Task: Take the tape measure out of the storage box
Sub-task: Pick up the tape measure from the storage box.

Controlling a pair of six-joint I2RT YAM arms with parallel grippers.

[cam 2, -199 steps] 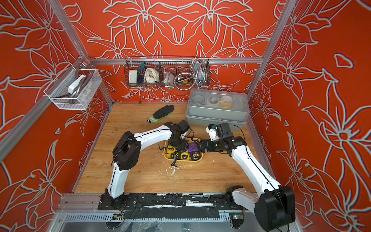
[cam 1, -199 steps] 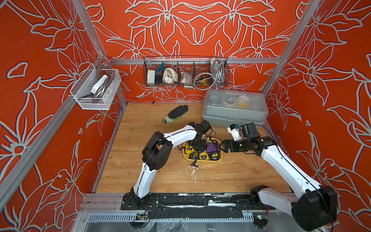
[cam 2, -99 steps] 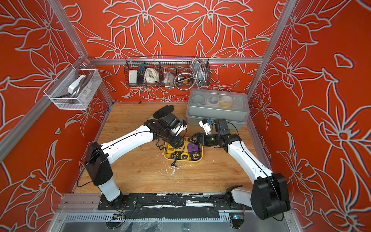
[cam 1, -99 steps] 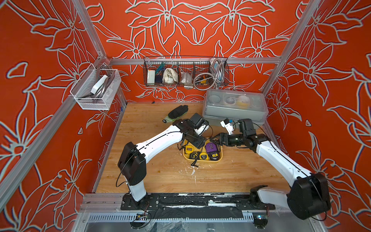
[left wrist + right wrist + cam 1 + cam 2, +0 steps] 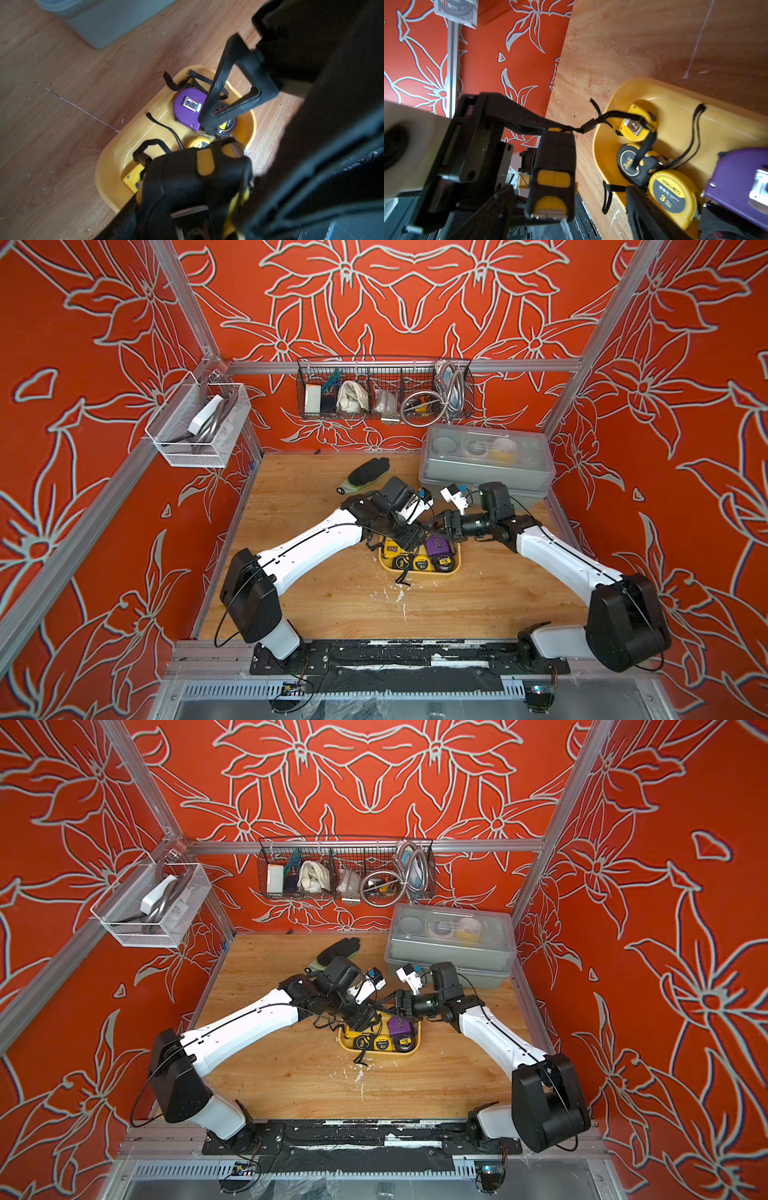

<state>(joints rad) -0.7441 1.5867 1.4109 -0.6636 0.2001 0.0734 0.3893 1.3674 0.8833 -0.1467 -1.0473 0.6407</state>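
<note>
Black-yellow tape measure (image 5: 193, 182) lifted, above end of storage box (image 5: 419, 571), strap trailing back over rim. Left gripper (image 5: 548, 166) clamps it on both sides; left arm (image 5: 316, 549) stretched forward, wrist bent down. Right gripper (image 5: 442, 527) level, pointing sideways above purple tape measure (image 5: 187, 106); jaw gap not clear.

Wooden table (image 5: 332, 601), light grain, with white scuffs (image 5: 401, 595) toward the front middle. Yellow storage box (image 5: 419, 571) sits flat near mid-table, and a black strap (image 5: 402, 577) spills over its front rim onto the wood. Grey lidded case (image 5: 486, 477) is back right. Black glove (image 5: 368, 470) lies back middle, apart from both.
</note>
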